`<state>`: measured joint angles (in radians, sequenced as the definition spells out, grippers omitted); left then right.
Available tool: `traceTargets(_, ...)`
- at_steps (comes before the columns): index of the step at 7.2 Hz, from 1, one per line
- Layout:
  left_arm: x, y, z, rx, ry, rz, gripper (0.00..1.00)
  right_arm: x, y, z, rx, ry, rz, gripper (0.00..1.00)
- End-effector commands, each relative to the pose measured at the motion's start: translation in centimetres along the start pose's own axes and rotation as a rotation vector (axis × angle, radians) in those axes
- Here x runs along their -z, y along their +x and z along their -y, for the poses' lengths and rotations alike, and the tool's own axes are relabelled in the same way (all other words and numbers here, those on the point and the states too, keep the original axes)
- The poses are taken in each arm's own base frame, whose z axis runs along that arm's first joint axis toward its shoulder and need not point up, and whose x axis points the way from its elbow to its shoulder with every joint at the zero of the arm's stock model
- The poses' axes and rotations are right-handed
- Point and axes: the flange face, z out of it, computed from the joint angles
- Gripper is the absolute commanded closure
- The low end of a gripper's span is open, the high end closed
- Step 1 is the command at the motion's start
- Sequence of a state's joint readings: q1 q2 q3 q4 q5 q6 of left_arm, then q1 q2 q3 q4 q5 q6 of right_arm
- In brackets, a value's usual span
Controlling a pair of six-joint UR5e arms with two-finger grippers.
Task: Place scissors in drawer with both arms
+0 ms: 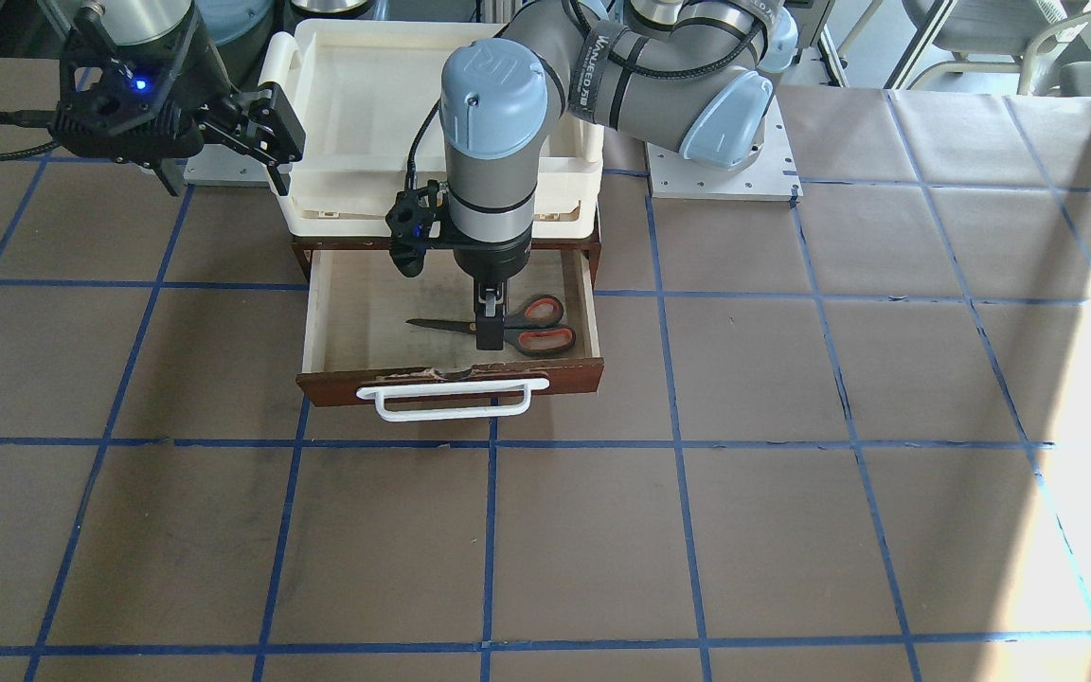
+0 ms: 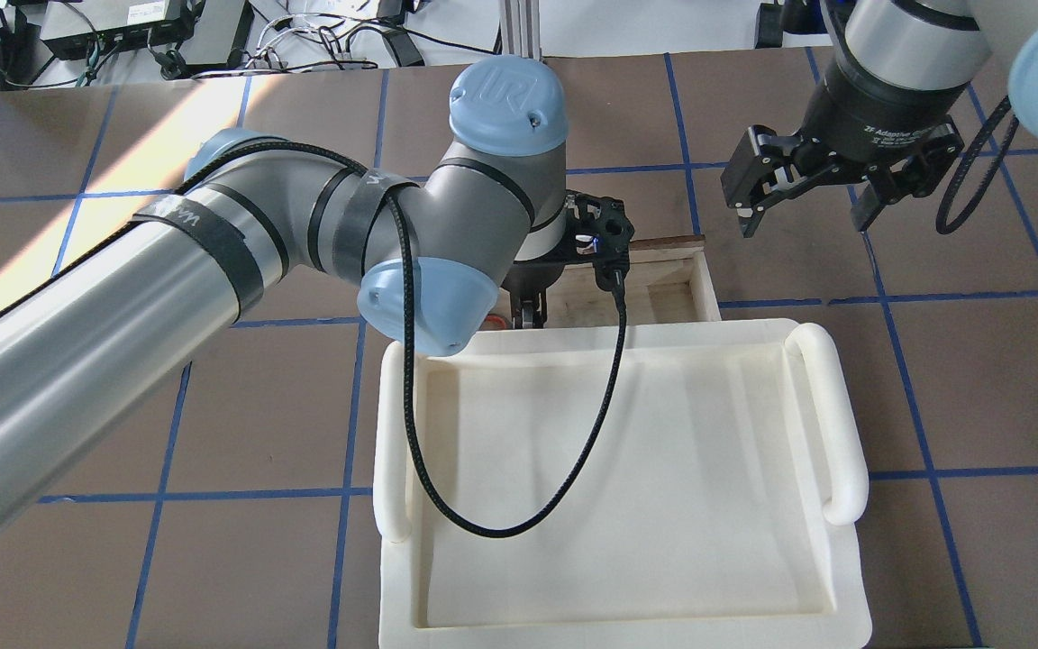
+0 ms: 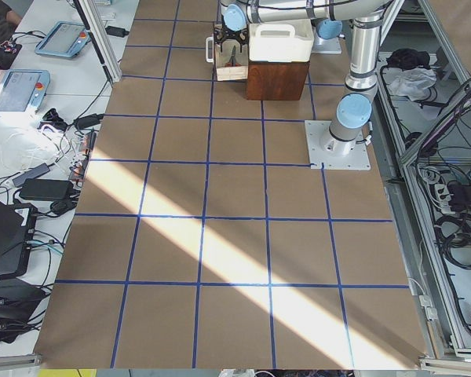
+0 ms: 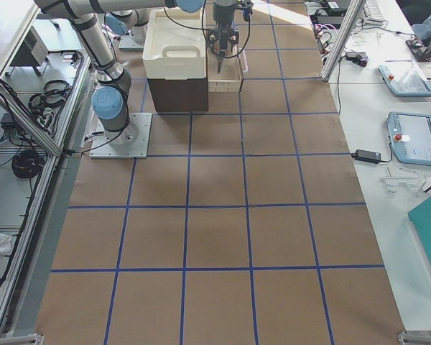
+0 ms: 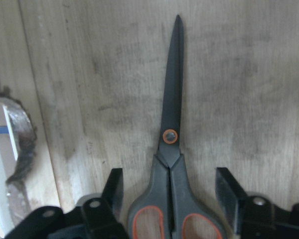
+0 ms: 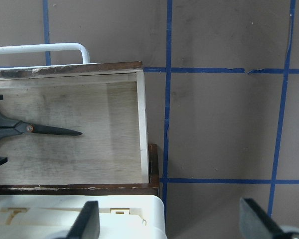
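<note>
The scissors (image 1: 534, 327) lie flat on the pale floor of the open drawer (image 1: 451, 379), blades pointing toward the robot's right side. They also show in the left wrist view (image 5: 172, 114) and the right wrist view (image 6: 50, 130). My left gripper (image 1: 489, 332) hangs straight down inside the drawer, open, with one finger (image 5: 114, 191) on each side of the scissors near the pivot, not touching them. My right gripper (image 1: 266, 133) is open and empty, raised beside the cream tray, off the drawer's side; it also shows in the overhead view (image 2: 803, 203).
A cream plastic tray (image 1: 366, 95) sits on top of the dark wooden cabinet, behind and above the open drawer. The drawer's white bar handle (image 1: 456, 398) points away from the robot. The brown table has blue tape grid lines (image 1: 678, 445).
</note>
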<state>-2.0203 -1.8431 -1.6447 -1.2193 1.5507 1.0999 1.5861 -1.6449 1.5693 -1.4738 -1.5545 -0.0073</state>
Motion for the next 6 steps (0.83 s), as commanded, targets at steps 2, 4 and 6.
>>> traceTargets(2, 5.6, 0.2, 0.1, 0.31, 0.075, 0.031, 0.07, 0.0, 0.0, 0.0, -0.001, 0.003, 0.001, 0.0)
traceTargets(4, 10.5, 0.1, -1.0, 0.554, 0.118, 0.084, 0.0, 0.0, 0.0, 0.2, -0.003, 0.008, 0.001, 0.0)
traceTargets(6, 14.1, -1.0, -5.3, 0.861, 0.124, 0.085, 0.0, 0.0, 0.0, 0.3, -0.003, 0.009, -0.001, 0.0)
